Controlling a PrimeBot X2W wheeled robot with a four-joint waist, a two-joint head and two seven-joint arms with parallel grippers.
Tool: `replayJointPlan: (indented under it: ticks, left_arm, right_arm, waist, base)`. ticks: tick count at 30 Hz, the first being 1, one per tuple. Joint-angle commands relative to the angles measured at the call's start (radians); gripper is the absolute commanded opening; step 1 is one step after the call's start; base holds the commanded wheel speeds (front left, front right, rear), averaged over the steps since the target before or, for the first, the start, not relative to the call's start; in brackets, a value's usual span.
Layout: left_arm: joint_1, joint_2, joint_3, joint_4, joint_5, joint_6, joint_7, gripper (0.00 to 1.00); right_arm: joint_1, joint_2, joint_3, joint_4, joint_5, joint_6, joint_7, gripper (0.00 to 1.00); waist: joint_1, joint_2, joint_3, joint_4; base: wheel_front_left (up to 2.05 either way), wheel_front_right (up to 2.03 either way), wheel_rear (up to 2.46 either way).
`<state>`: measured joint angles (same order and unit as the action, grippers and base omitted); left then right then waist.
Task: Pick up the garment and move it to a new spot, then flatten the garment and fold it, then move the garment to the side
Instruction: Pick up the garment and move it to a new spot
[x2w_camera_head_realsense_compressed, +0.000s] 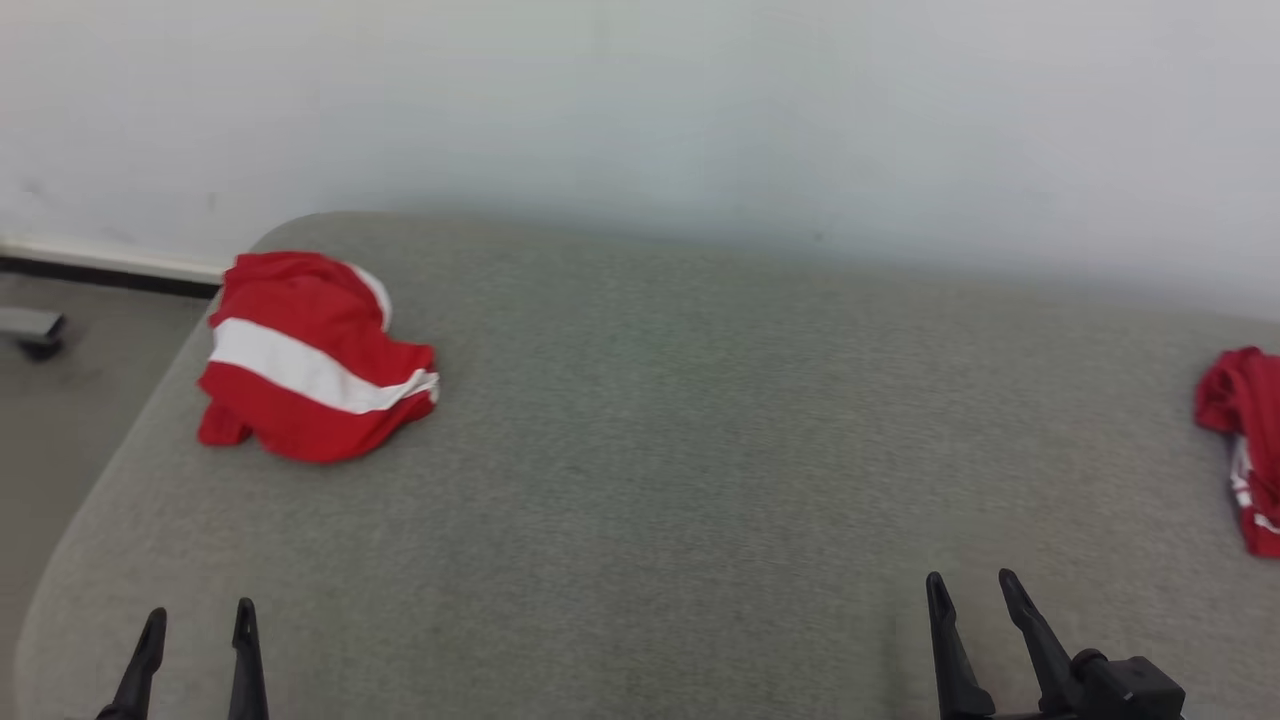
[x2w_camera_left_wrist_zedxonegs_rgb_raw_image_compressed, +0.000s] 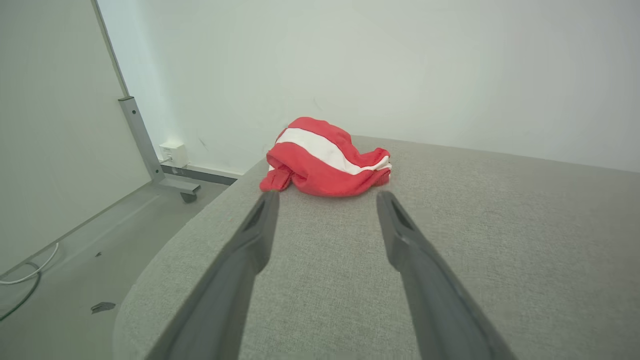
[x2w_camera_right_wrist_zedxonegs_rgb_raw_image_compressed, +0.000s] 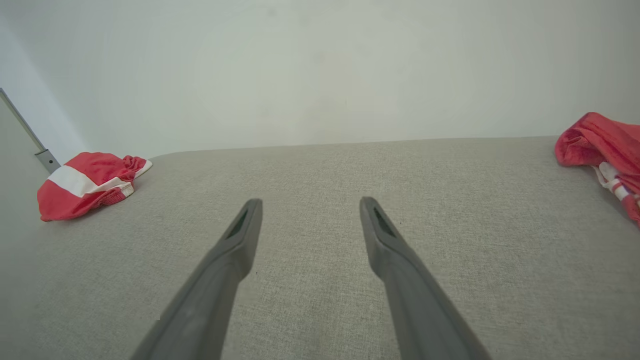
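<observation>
Currently the left gripper (x2w_camera_head_realsense_compressed: 200, 612) is hovering at seven o'clock in the head view, its two long dark fingers spread apart and holding nothing. The right gripper (x2w_camera_head_realsense_compressed: 970, 580) is hovering at five o'clock, likewise released and empty. Both are hanging over the wide grey fabric-covered surface (x2w_camera_head_realsense_compressed: 700, 450), fingers pointing toward twelve o'clock.

A crumpled red garment with a broad white stripe (x2w_camera_head_realsense_compressed: 310, 360) is lying bunched at ten o'clock, close to the surface's rounded far left corner. In the left wrist view that garment (x2w_camera_left_wrist_zedxonegs_rgb_raw_image_compressed: 325, 160) is sitting at twelve o'clock, just beyond the left gripper (x2w_camera_left_wrist_zedxonegs_rgb_raw_image_compressed: 327, 200) and not touching its tips.

A second rumpled red cloth with thin white trim (x2w_camera_head_realsense_compressed: 1245, 440) is lying at three o'clock, cut off by the picture's edge. In the right wrist view the right gripper (x2w_camera_right_wrist_zedxonegs_rgb_raw_image_compressed: 310, 201) is pointing between the two, well apart from both: the striped garment (x2w_camera_right_wrist_zedxonegs_rgb_raw_image_compressed: 87, 185) at nine o'clock, the second cloth (x2w_camera_right_wrist_zedxonegs_rgb_raw_image_compressed: 600, 150) at two o'clock.

A plain white wall (x2w_camera_head_realsense_compressed: 700, 100) is standing behind the surface.
</observation>
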<state>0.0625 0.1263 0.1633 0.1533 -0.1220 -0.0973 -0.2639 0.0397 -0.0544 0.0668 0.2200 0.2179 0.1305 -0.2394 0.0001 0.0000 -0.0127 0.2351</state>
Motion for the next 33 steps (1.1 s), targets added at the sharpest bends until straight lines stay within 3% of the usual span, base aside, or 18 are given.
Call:
replayJointPlan:
  ticks: [1, 9, 16, 33]
  left_arm:
    - [-0.014, 0.009, 0.007, 0.005, -0.008, 0.002, 0.000, 1.00]
    - [-0.013, 0.012, 0.033, 0.012, -0.026, 0.017, 0.000, 1.00]
    - [-0.003, 0.008, 0.045, 0.015, -0.036, 0.023, 0.000, 1.00]
    - [-0.006, -0.007, 0.068, 0.006, -0.048, 0.028, 0.000, 1.00]
  right_arm:
    - [-0.012, 0.002, 0.002, 0.006, 0.003, 0.000, -0.007, 1.00]
    - [-0.038, 0.004, 0.018, 0.026, 0.004, 0.000, -0.014, 1.00]
    - [-0.053, 0.004, 0.031, 0.036, 0.000, 0.000, -0.017, 1.00]
    - [-0.067, 0.004, 0.038, 0.061, 0.004, 0.000, -0.018, 1.00]
  waist:
    - [-0.0001, 0.0000, 0.022, 0.110]
    - [-0.0001, 0.0000, 0.038, 0.228]
    - [-0.0001, 0.0000, 0.041, 0.279]
    - [-0.0001, 0.0000, 0.045, 0.280]
  base:
    - [0.00, 0.00, 0.00]
    - [0.00, 0.00, 0.00]
    - [0.00, 0.00, 0.00]
    - [0.00, 0.00, 0.00]
